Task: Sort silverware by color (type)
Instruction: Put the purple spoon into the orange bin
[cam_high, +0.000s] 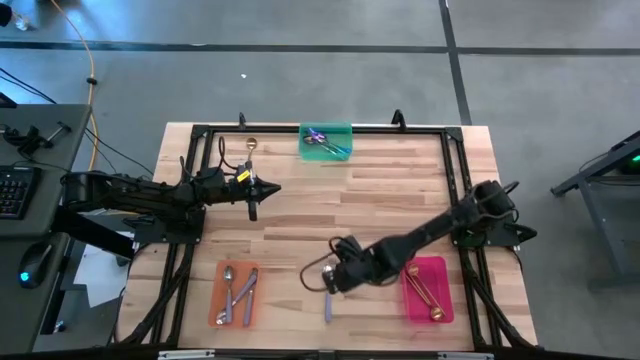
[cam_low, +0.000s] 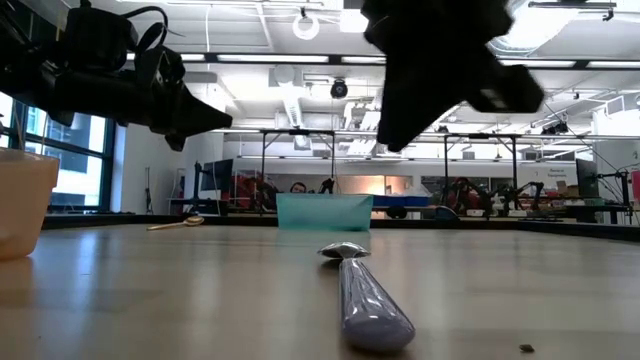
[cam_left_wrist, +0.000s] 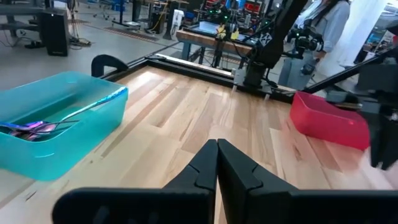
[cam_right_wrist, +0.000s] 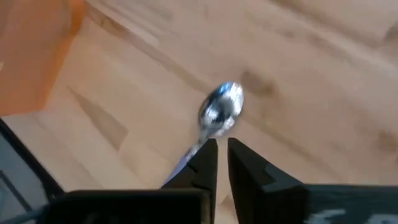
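Note:
A silver spoon (cam_high: 328, 307) lies flat on the wood near the table's front edge, between the orange tray (cam_high: 238, 293) and the pink tray (cam_high: 427, 290); its bowl (cam_right_wrist: 221, 111) points to the far side. My right gripper (cam_right_wrist: 222, 152) hovers above the spoon's bowl end, its fingers shut with a sliver of gap and nothing between them. In the low view it (cam_low: 395, 130) hangs well clear of the spoon (cam_low: 362, 290). My left gripper (cam_left_wrist: 217, 155) is shut and empty, held level over the table's left half (cam_high: 252, 190). A gold spoon (cam_high: 251, 147) lies at the far left.
The green tray (cam_high: 326, 141) at the far edge holds iridescent spoons (cam_left_wrist: 31, 129). The orange tray holds silver spoons, the pink tray gold ones (cam_high: 425, 292). A black frame (cam_high: 460, 170) runs round the tabletop. Bare wood lies in the table's middle.

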